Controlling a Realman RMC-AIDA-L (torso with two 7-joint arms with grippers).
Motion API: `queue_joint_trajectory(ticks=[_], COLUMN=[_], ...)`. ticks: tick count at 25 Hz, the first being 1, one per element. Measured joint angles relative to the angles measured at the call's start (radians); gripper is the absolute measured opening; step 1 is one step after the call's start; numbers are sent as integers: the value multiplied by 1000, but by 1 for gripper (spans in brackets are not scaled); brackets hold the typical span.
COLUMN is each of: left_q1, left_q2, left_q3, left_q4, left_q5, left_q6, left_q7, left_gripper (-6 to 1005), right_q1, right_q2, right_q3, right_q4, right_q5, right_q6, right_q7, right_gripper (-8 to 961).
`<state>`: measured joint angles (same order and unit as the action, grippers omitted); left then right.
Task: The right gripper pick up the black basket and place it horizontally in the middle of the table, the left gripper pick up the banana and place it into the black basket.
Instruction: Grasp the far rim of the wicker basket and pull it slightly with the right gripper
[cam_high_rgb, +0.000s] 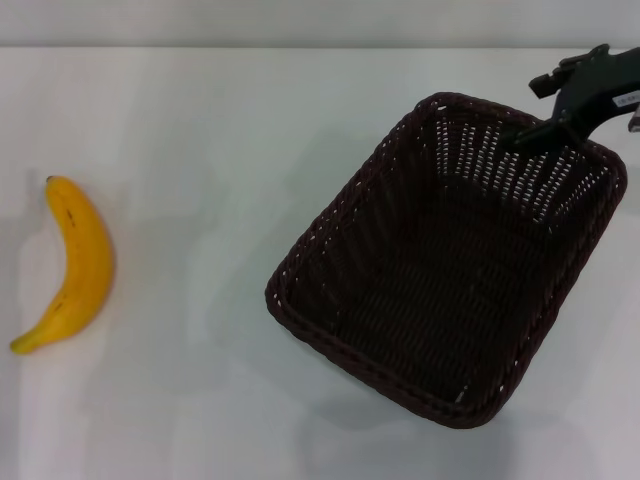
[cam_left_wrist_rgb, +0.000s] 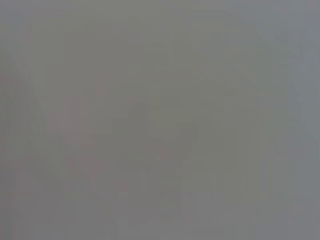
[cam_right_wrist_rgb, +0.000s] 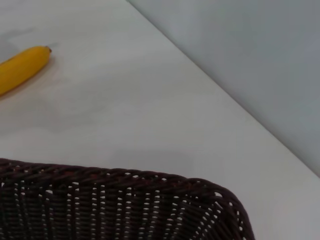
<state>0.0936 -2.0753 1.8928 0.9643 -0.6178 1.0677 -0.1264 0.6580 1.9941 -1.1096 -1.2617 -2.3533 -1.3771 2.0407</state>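
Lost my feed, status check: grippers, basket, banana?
Right gripper at black basket far rim. Left gripper not in view. Basket skewed, right of centre. Banana untouched at table left; nothing between.

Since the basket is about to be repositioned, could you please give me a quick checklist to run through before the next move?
1. Right gripper at the black basket far rim: ok.
2. Firm hold on the rim: no, gripper open.
3. Basket horizontal and mid-table: not ok, it sits askew on the right.
4. Basket holds nothing: ok.
5. Banana lying apart on the table: ok.
6. Left gripper position: cannot tell, out of view.
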Motion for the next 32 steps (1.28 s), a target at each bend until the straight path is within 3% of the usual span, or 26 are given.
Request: queue_joint_trajectory(ticks=[9, 19, 32], left_q1=[13, 30, 43], left_q2=[0, -1, 0], left_q3=[1, 2, 11], left_q4=[-1, -1, -1], left_q5=[6, 36, 38], left_q6=[0, 6, 10], left_q7=[-2, -30, -30], left_gripper=[880, 880, 879], right_q1=[53, 151, 180], right_q2=[-1, -15, 1], right_q3=[-5, -6, -5], right_q4=[87, 236, 326], right_q5=[0, -17, -101], right_q6=[48, 96, 177], right_q7=[-35, -71, -79], right_gripper=[804, 782, 753])
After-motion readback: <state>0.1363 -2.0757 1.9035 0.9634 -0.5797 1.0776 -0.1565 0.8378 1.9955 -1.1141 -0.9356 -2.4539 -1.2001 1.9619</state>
